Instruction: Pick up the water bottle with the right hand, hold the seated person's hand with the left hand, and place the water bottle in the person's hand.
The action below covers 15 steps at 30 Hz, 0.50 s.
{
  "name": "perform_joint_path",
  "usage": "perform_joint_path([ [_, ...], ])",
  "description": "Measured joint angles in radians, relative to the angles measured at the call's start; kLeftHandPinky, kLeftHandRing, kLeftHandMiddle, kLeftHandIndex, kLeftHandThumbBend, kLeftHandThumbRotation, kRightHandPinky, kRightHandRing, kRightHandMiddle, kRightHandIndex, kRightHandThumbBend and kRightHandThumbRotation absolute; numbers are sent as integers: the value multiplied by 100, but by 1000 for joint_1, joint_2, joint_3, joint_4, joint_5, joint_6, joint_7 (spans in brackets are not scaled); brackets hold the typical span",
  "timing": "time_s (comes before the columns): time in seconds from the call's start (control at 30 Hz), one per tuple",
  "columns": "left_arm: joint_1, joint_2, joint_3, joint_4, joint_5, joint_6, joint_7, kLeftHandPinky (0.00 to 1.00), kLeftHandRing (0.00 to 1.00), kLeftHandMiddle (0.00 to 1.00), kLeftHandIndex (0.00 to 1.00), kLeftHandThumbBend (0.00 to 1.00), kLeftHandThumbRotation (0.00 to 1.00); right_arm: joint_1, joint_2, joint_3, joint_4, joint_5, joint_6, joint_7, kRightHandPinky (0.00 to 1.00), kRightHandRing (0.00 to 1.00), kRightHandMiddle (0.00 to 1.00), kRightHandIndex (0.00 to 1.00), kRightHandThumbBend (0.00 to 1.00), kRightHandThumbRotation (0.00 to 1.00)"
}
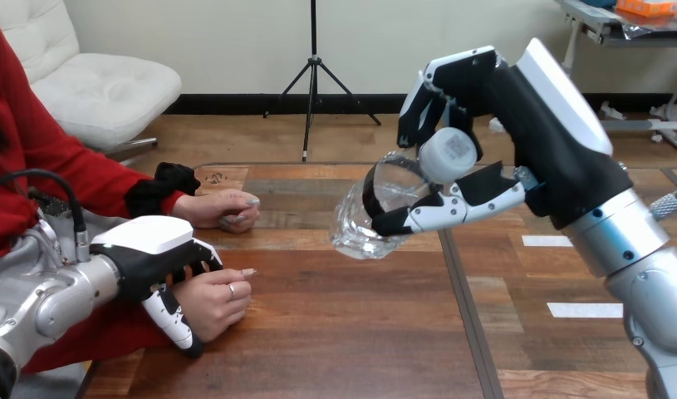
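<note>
Right hand (493,100) clamps tilted water bottle (357,229) aloft over open mid-table (335,332), left hand (148,253) curled round wrist of person's near hand (223,298) at left edge, person's far hand (223,209) fisted behind.

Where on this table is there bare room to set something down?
Bare wood lies under the water bottle in the right hand, across to the white tape strips. Crowded at left: the person's hands and the left hand gripping the nearer wrist.

Robotics laboratory setting: a humanoid's left arm (52,298) and right arm (630,241) are extending over a wooden table (360,332) bearing white tape marks (584,310), a person (36,166) sitting alongside.
</note>
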Motion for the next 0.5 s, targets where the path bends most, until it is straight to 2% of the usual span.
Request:
perform_joint_path([
  [0.3,0,1,-11,-33,1,5,-14,64,70,73,73,100,14,-12,-1,-9,0,0,0,3,6,10,16,21,100,0],
  [0.5,0,5,-19,-51,12,6,-14,63,69,72,73,100,17,-20,-3,-13,-2,-6,0,3,6,10,16,21,100,0],
])
